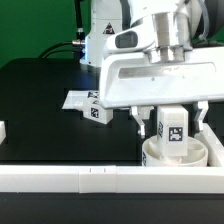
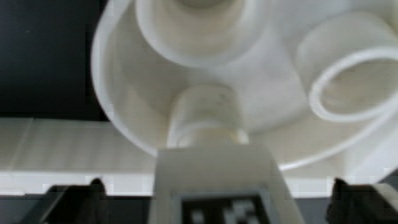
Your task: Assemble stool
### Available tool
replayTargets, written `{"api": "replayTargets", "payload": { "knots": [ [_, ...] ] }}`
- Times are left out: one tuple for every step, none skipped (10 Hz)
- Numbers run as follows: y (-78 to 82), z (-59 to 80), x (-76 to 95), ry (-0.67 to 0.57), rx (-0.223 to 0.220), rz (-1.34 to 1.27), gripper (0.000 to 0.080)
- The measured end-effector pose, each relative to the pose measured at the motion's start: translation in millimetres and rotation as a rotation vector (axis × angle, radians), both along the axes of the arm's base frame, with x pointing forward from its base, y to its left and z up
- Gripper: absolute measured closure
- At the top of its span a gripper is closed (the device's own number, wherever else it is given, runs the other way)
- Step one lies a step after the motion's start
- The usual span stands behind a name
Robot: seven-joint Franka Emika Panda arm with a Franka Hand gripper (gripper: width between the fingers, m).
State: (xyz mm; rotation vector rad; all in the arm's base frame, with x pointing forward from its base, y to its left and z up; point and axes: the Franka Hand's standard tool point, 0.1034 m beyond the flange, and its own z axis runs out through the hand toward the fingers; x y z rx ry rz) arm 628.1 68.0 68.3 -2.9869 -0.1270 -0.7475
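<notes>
The round white seat [image 1: 152, 156] sits against the front rail, at the exterior view's right. A short blocky leg [image 1: 172, 130] with a black-and-white tag stands upright in one of its sockets. My gripper [image 1: 170, 122] is open and straddles this leg, with a finger on each side and a gap between each finger and the leg. In the wrist view the leg [image 2: 210, 130] runs from between the dark fingers [image 2: 80, 203] down into the seat [image 2: 160, 60], and an empty round socket [image 2: 356, 85] shows beside it. The gripper [image 2: 222, 205] holds nothing.
A second tagged leg [image 1: 96, 113] lies on the black table at the middle. The marker board [image 1: 73, 99] lies flat just beyond it. The long white border rail [image 1: 80, 180] runs along the front. A small white piece [image 1: 3, 130] is at the left edge. The arm's base [image 1: 100, 40] stands behind.
</notes>
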Motion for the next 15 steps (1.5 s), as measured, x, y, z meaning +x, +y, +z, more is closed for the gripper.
{"api": "replayTargets", "payload": {
  "knots": [
    [1.7, 3.3, 1.4, 0.046, 0.015, -0.01, 0.0168],
    [5.2, 1.5, 0.5, 0.164, 0.041, -0.022, 0.0153],
    [6.3, 5.2, 6.5, 0.26, 0.056, -0.023, 0.0151],
    [5.2, 7.2, 12.5, 0.306, 0.058, -0.016, 0.0151],
    [1.6, 5.5, 11.5, 0.361, 0.062, -0.017, 0.0151],
    [4.5, 9.1, 9.8, 0.437, 0.064, -0.006, 0.0151],
    [5.4, 10.5, 14.3, 0.435, 0.068, -0.008, 0.0151],
    [5.3, 9.1, 13.1, 0.438, 0.074, -0.03, 0.0279],
    [5.3, 9.1, 13.1, 0.438, 0.074, -0.03, 0.0414],
    [5.8, 9.0, 13.1, 0.442, 0.085, -0.061, 0.0414],
    [6.5, 9.0, 13.0, 0.451, 0.11, -0.148, 0.0464],
    [6.7, 7.4, 12.5, 0.463, 0.131, -0.222, 0.0464],
    [7.4, 5.1, 13.5, 0.477, 0.16, -0.314, 0.0464],
    [11.8, 4.5, 15.2, 0.488, 0.206, -0.467, 0.0464],
    [17.5, 4.0, 16.4, 0.49, 0.252, -0.617, 0.0464]
  ]
}}
